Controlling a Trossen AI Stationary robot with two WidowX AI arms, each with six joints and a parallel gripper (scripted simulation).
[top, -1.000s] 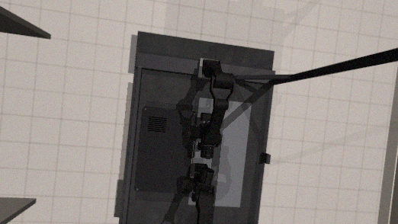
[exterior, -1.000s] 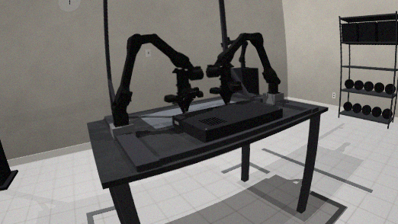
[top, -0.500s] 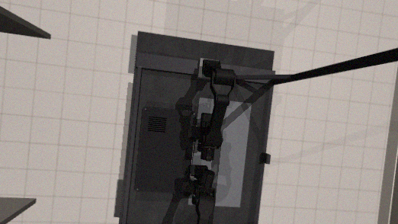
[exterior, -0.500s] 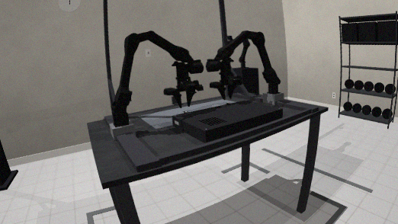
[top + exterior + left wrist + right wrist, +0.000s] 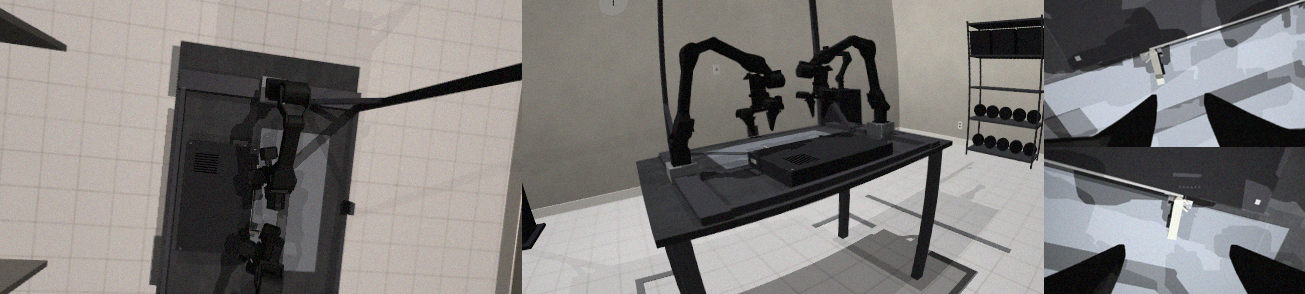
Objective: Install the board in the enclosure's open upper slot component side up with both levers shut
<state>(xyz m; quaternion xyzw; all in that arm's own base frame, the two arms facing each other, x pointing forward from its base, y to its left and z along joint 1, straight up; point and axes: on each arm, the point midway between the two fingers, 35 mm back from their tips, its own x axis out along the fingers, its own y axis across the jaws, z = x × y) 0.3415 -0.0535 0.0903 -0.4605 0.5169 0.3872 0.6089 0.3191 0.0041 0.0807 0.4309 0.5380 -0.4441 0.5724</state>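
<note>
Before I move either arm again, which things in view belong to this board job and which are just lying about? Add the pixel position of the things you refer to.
Part of the job:
- vented enclosure (image 5: 215,200) (image 5: 827,157)
- lever in the left wrist view (image 5: 1156,63)
- lever in the right wrist view (image 5: 1176,219)

Just about:
- shelf rack (image 5: 1005,90)
- wall clock (image 5: 613,6)
- wall outlet (image 5: 716,69)

Enclosure (image 5: 215,210) (image 5: 832,157): near-black, black parallel vent stripes. Levers (image 5: 1156,63) (image 5: 1175,219): cream. Panel edge (image 5: 1201,34) (image 5: 1126,181): pale grey. Floor (image 5: 100,150) (image 5: 842,270): off-white, grid lines.

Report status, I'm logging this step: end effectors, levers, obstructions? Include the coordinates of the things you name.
Both end effectors (image 5: 1180,95) (image 5: 1177,246) open, empty. Both levers (image 5: 1156,63) (image 5: 1175,219) point outward from panel (image 5: 1201,33) (image 5: 1126,180). Nothing seen blocking them.
</note>
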